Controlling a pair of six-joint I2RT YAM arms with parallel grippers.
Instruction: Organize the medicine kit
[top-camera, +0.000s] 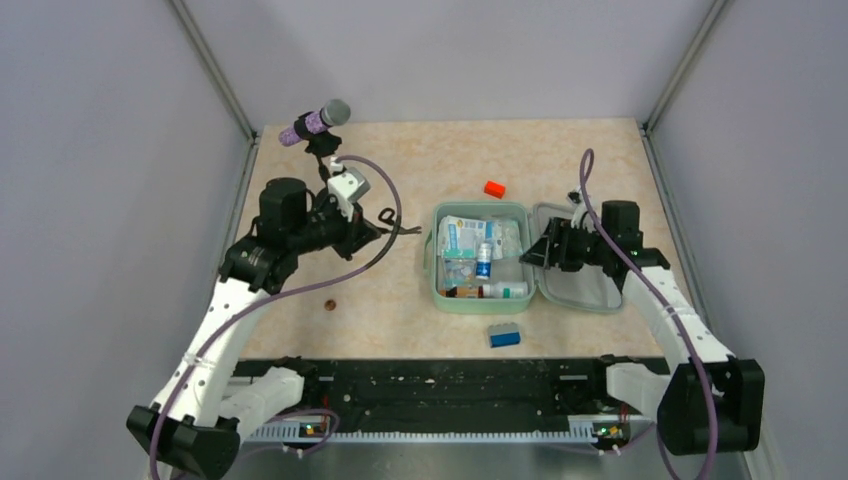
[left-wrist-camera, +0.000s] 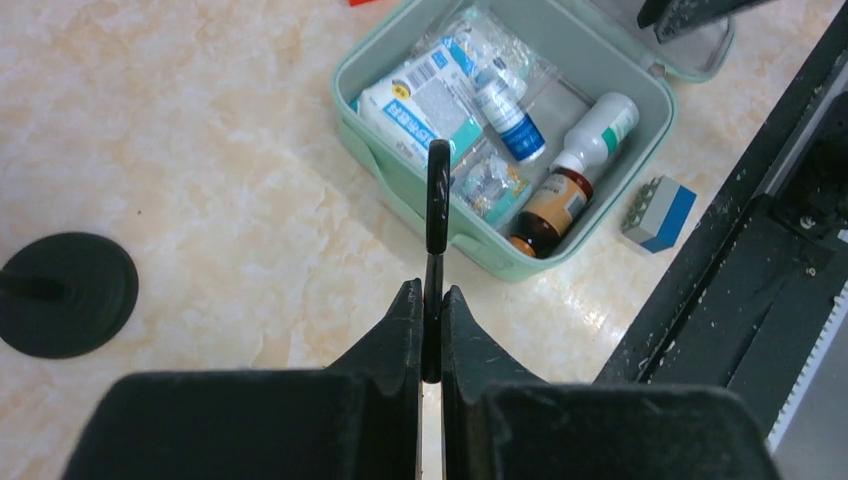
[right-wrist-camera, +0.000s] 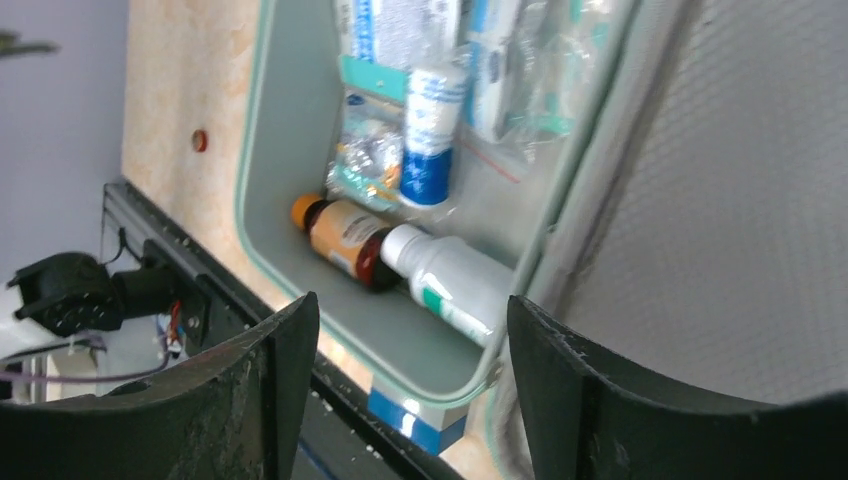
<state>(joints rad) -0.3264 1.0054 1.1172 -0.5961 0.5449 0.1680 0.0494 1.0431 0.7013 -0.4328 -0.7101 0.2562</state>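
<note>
We see beige marbled table (top-camera: 400, 300), grey walls (top-camera: 100, 200) on three sides. Two arms. Left gripper (left-wrist-camera: 432, 295) at table's 9 o'clock, jaws pinched tight on one thin black tool (left-wrist-camera: 437, 190). Right gripper (right-wrist-camera: 412, 310) over kit's 3 o'clock edge, jaws spread wide, gripping nothing. One medicine kit (top-camera: 436, 285) just right of centre, open, lid (top-camera: 590, 295) flat at its 3 o'clock. Inside we count three bottles (left-wrist-camera: 600, 125), plus packets (left-wrist-camera: 420, 100). Two blocks, both apart from kit: orange-red block (top-camera: 494, 189) at kit's 12 o'clock, blue block (top-camera: 504, 335) at 6 o'clock. One small brown disc (top-camera: 328, 304) at 8 o'clock.
</note>
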